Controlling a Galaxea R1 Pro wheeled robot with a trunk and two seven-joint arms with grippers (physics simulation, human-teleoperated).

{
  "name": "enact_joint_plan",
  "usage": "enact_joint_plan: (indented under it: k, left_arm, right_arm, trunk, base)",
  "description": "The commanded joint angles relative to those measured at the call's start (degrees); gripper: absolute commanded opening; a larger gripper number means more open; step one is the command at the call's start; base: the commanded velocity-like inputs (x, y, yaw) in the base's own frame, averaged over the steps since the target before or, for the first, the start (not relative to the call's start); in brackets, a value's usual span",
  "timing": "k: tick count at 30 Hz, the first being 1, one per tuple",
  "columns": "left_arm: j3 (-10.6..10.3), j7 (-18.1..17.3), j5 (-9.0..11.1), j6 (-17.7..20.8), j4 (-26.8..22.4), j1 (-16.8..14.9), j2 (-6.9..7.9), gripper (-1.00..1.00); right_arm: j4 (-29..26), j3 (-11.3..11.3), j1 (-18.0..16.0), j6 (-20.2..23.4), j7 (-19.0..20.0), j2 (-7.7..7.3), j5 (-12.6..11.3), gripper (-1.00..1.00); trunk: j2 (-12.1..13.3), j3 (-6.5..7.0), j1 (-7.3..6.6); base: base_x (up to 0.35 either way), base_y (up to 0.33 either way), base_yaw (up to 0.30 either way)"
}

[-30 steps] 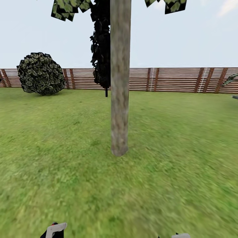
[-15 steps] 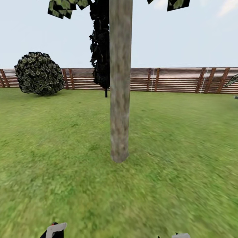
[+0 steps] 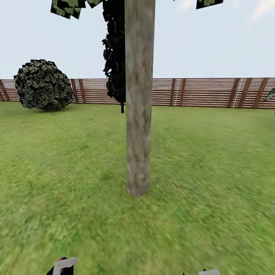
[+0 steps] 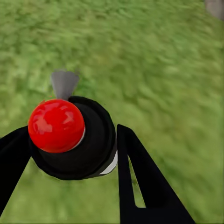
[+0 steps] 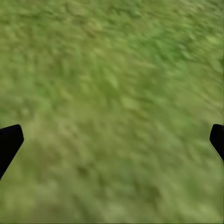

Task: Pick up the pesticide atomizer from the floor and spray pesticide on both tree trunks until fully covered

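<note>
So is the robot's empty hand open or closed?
Open. In the right wrist view the right gripper has its two black fingertips far apart at the picture's edges, with just grass between them.

slatted fence, round shrub, pale sky

Black tapered pincer fingers, pale grey arm casings
</note>
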Motion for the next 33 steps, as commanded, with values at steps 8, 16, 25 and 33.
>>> enact_joint_plan:
  k: [8, 16, 25, 33]
  left_arm:
    - [0.00, 0.01, -0.01, 0.10, -0.01, 0.00, 0.22, -1.00]
    - [0.08, 0.09, -0.05, 0.17, 0.02, 0.00, 0.38, -1.00]
    - [0.16, 0.07, -0.06, 0.25, -0.03, -0.07, 0.56, -1.00]
    - [-0.04, -0.20, -0.55, 0.49, -0.79, -0.81, 0.53, -1.00]
  right_arm:
    - [0.02, -0.19, 0.00, 0.00, -0.07, -0.02, 0.00, 1.00]
    - [0.02, -0.26, 0.00, 0.00, -0.16, 0.07, -0.22, 1.00]
    - [-0.14, -0.26, 0.00, 0.09, -0.09, 0.15, -0.12, 1.00]
    - [-4.48, -0.35, -2.11, 0.09, -0.10, -0.03, -0.18, 1.00]
  trunk:
    - [0.00, 0.00, 0.00]
    - [0.00, 0.00, 0.00]
    - [0.00, 0.00, 0.00]
    - [0.00, 0.00, 0.00]
  base:
    - [0.339, 0.000, 0.000]
    - [0.339, 0.000, 0.000]
    - [0.339, 0.000, 0.000]
    - [0.322, 0.000, 0.000]
